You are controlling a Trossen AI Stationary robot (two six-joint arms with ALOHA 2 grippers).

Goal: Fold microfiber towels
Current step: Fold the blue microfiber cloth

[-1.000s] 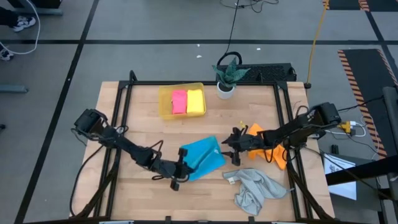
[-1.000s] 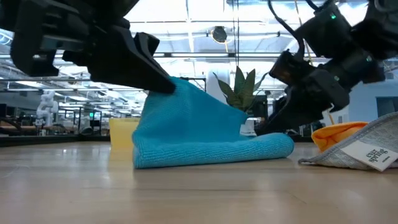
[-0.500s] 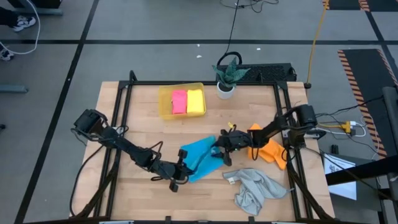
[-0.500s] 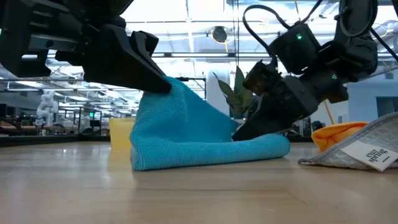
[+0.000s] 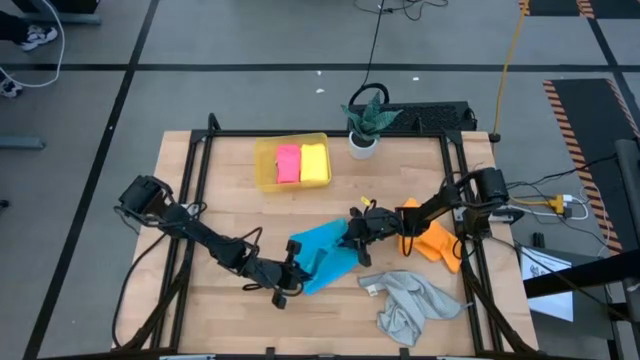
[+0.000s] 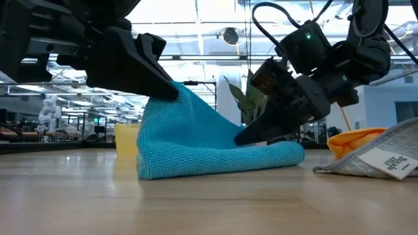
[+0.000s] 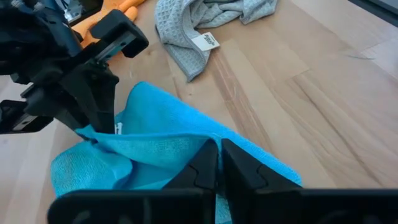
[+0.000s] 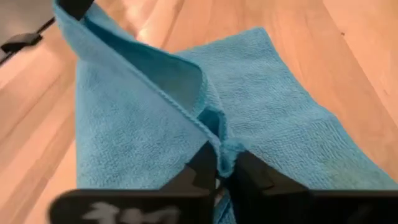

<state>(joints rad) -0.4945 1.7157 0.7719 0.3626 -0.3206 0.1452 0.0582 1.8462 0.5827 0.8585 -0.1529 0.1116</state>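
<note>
Both grippers, left gripper (image 5: 291, 268) and right gripper (image 5: 352, 236), pinch opposite edges of the bright blue towel (image 5: 325, 255), mid-table, lifting it to fold.

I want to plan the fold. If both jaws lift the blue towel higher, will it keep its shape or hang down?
Probably it hangs down: the blue towel already drapes in a soft tent between the left gripper and right gripper. It looks light, and its fuzzy weave seems unlikely to slip.
</note>
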